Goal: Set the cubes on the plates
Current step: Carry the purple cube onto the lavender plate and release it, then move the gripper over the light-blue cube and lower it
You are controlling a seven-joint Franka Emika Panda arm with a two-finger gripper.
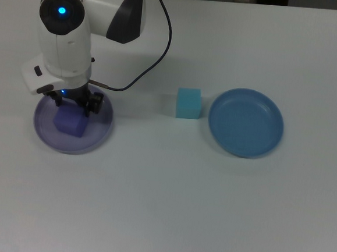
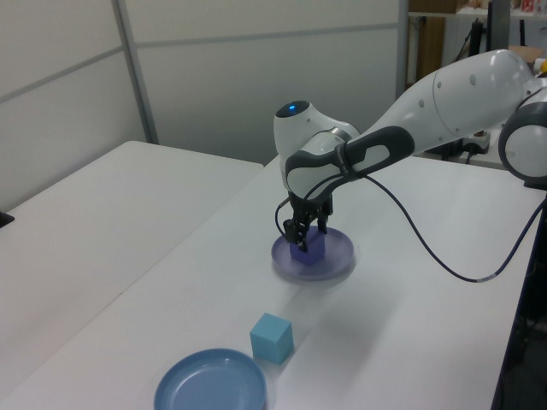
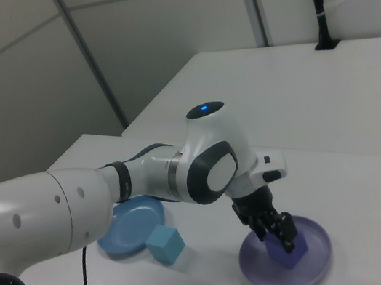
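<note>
A: Purple cube (image 1: pixel 69 122)?
B: On the lavender plate (image 1: pixel 99 133), fingers (image 1: pixel 92 104) spread either side of it, seemingly not gripping.
A: Cyan cube (image 1: pixel 188 103)?
B: On the table (image 1: pixel 209 199), 9 o'clock of the blue plate (image 1: pixel 246 123), top view.

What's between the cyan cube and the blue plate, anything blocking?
Nothing visible. The cyan cube sits on bare table just off the top view's left of the blue plate. The claw is over at the lavender plate with the purple cube.
</note>
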